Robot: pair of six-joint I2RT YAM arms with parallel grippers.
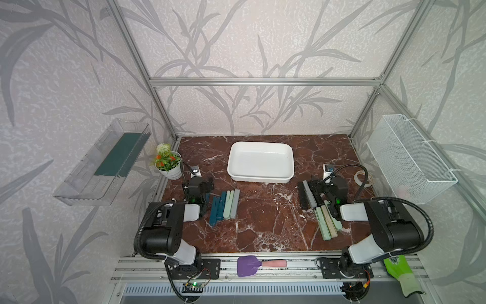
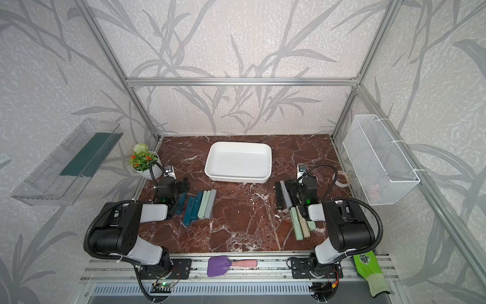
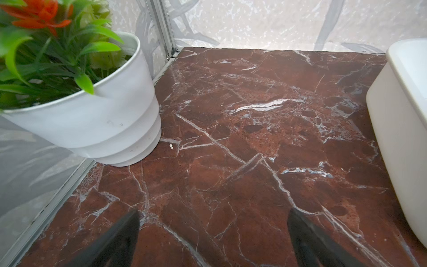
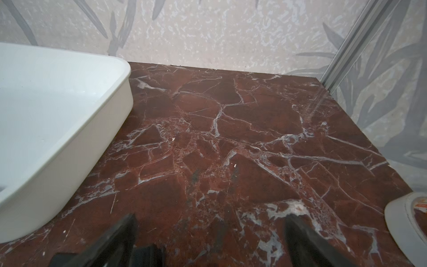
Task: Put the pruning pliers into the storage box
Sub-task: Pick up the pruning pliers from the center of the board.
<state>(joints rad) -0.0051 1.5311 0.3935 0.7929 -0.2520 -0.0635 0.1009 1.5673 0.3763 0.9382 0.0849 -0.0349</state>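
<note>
Two batches of pruning pliers [image 1: 224,204] wait on the desk [image 1: 263,215], none yet in the storage box [image 1: 260,163]. Starting at the left, our left hand [image 3: 213,219] hangs near the potted plant [image 3: 104,120], jaws spread wide with nothing between them. We judge it is poised there to start on the teal, pale green and grey pliers just beside it, which lie side by side and touching, probably for one-by-one picking. The empty box sits centred at the back, where either arm should reach it. Further right lie the black, grey, green and beige pliers [image 1: 326,226], partly hidden by the right arm. Our right hand [image 4: 211,219] is equally wide and empty. We read no writing: print on the tape roll [image 4: 402,217] and green glove [image 1: 397,265] is too small.
</note>
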